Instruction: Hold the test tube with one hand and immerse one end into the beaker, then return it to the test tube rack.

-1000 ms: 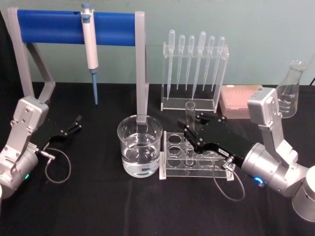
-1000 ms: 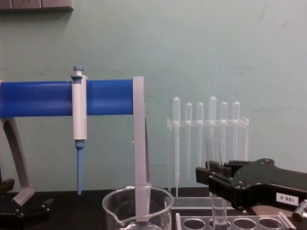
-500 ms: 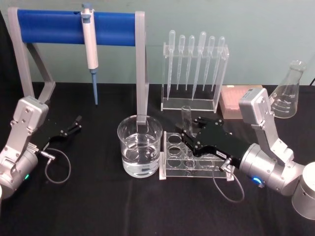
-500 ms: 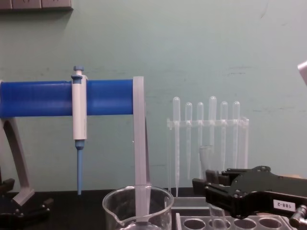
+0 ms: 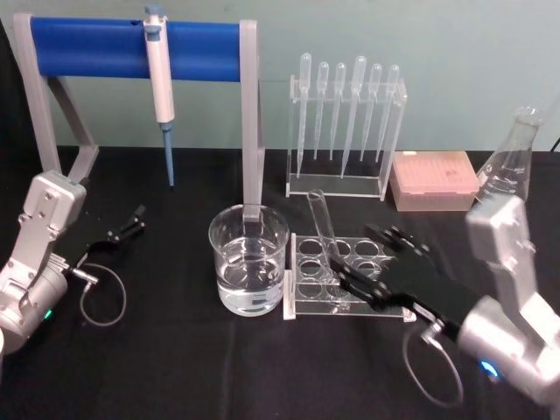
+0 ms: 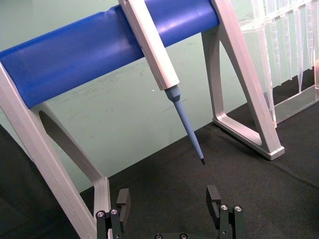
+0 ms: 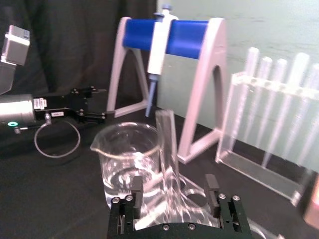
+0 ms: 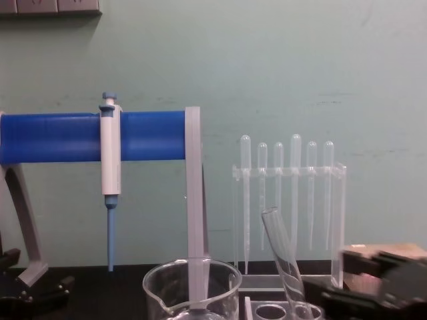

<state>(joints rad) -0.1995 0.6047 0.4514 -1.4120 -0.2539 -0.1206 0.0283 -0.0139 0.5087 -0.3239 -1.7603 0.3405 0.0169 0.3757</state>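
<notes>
The test tube (image 5: 323, 226) stands tilted in a front hole of the clear rack (image 5: 303, 299), its open rim leaning toward the beaker (image 5: 248, 259); it also shows as test tube (image 8: 283, 255) and test tube (image 7: 167, 143). The beaker holds water and stands left of the rack. My right gripper (image 5: 359, 254) is open just right of the tube's lower end, fingers (image 7: 212, 186) spread on either side of it and gripping nothing. My left gripper (image 5: 131, 223) rests open at the far left on the black cloth, seen as left gripper (image 6: 168, 203).
A blue stand (image 5: 131, 48) with a white pipettor (image 5: 159, 79) rises behind the beaker. A pipette rack (image 5: 346, 131), a pink tip box (image 5: 433, 182) and a glass flask (image 5: 507, 162) stand at the back right.
My right gripper has let go of the test tube and drawn back toward me and to the right. The tube, upright before, now leans left in the rack. The left arm has not moved.
</notes>
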